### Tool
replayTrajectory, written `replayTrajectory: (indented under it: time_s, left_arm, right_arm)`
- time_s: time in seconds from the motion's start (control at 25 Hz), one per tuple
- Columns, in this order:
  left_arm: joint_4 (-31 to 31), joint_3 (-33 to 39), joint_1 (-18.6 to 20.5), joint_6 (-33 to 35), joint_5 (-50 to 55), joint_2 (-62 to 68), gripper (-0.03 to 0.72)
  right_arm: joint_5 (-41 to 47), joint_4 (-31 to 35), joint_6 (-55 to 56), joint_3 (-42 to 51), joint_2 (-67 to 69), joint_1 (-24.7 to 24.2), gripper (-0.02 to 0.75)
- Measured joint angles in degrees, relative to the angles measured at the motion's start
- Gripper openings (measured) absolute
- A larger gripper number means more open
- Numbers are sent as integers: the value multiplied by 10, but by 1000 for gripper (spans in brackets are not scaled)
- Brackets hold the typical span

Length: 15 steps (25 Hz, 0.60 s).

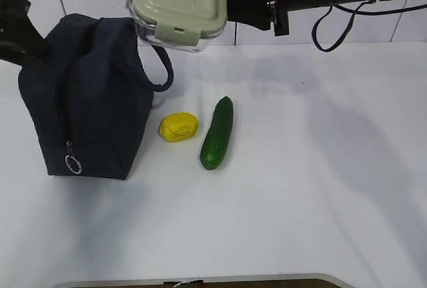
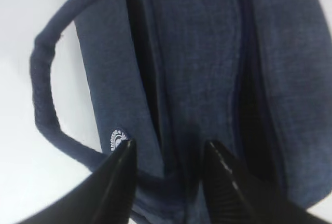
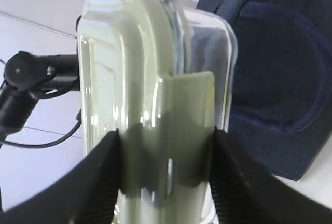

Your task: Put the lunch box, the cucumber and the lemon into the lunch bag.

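The white tabletop (image 1: 320, 188) carries every item except one. The largest item is the dark navy fabric lunch bag (image 1: 87, 95), which stands upright at the left of the exterior view; a zipper runs down its near end to a silver ring pull (image 1: 73, 165), and a padded loop handle (image 1: 162, 75) curves out from its right side. The black left gripper (image 2: 168, 182) is positioned at the top of the lunch bag, and in the left wrist view its two fingers (image 2: 116, 180) stand apart on either side of a fold of navy fabric, close to the small round white logo (image 2: 118, 140). That view does not show whether the fingers actually pinch the fabric. The rounded-square clear glass lunch box (image 1: 177, 5) with its pale green snap-lock lid is off the table, suspended above and just to the right of the top of the lunch bag. The black right gripper (image 3: 166, 182) reaches in from the right and is clamped on the lunch box, with one finger (image 3: 96, 182) pressed against each side of the container. The dark green, slightly curved cucumber (image 1: 217, 133) lies on the tabletop to the right of the lunch bag, its length running towards the camera. The small, lumpy, bright yellow lemon (image 1: 179, 127) rests between the lunch bag and the cucumber, just beside the cucumber and apart from the bag.
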Motion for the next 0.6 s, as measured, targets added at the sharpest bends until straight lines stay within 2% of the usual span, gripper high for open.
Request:
replayTrajectory:
  time_s: [0.12, 0.28, 0.32, 0.6]
  left_arm:
    - [0, 0, 0, 8, 0, 15, 258]
    - [-1, 0, -1, 11, 12, 16, 55]
    - [-4, 0, -1, 12, 23, 16, 29]
    - [-86, 0, -13, 71, 52, 16, 12]
  right_arm:
    - [0, 0, 0, 0, 5, 14, 386]
    - [-8, -2, 0, 0, 5, 31, 386]
    - [-14, -2, 0, 0, 5, 36, 386]
    - [-57, 0, -15, 0, 6, 49, 386]
